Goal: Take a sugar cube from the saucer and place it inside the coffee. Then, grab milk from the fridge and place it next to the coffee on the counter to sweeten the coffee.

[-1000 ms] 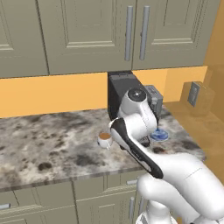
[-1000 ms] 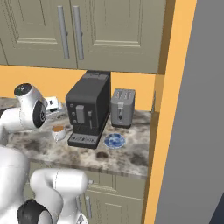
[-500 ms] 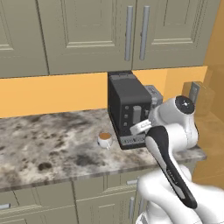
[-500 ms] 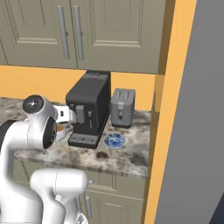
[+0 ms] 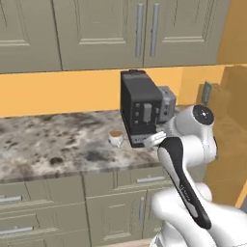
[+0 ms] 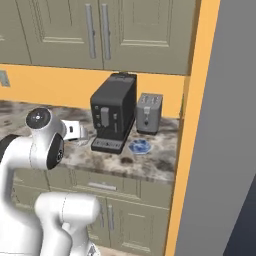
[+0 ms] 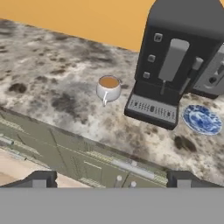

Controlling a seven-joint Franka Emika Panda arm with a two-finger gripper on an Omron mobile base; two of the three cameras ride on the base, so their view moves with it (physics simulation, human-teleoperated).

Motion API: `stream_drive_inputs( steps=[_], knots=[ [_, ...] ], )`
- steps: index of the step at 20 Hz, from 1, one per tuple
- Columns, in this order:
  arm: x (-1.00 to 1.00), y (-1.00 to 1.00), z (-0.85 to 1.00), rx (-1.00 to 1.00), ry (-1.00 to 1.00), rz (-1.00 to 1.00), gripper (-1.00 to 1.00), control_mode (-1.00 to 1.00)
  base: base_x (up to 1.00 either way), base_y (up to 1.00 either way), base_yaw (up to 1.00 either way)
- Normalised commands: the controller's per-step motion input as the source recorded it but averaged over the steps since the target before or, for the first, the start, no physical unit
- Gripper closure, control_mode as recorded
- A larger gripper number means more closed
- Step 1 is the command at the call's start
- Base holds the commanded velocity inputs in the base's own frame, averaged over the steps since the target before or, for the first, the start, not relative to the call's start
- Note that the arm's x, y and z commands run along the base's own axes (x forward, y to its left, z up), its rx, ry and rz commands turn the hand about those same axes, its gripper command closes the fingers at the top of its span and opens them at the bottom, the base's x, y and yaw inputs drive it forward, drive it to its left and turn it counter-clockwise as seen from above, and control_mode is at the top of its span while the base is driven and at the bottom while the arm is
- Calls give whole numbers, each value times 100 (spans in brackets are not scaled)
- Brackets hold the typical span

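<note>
While it hangs off the counter (image 7: 52, 65) edge, the hand (image 7: 110, 178) gapes wide, holding nothing.

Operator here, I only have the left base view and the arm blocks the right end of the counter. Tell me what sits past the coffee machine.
Observer: The saucer, blue-and-white, lies on the counter right of the coffee machine, in front of a toaster.
Operator: Say whether there's a sugar cube on it.
Observer: Too small to tell in the hand view and the right base view.
Operator: Report the gripper.
Observer: In the hand view the gripper is open, both fingertips wide apart, nothing between them, hanging out in front of the cabinets.
Operator: Give me the coffee's position.
Observer: The coffee stands left of the machine, handle toward the counter's front edge.
</note>
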Motion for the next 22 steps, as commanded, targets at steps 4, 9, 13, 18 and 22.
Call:
stream_drive_inputs(
  steps=[4,9,13,18,22],
  knots=[
    [0,0,0,0,0,0,-100,100,-53,2,33],
    [0,0,0,0,0,0,-100,100,-4,29,63],
    [0,0,0,0,0,0,-100,100,0,17,72],
    [0,0,0,0,0,0,-100,100,24,9,78],
    [0,0,0,0,0,0,-100,100,62,3,76]
  ],
)
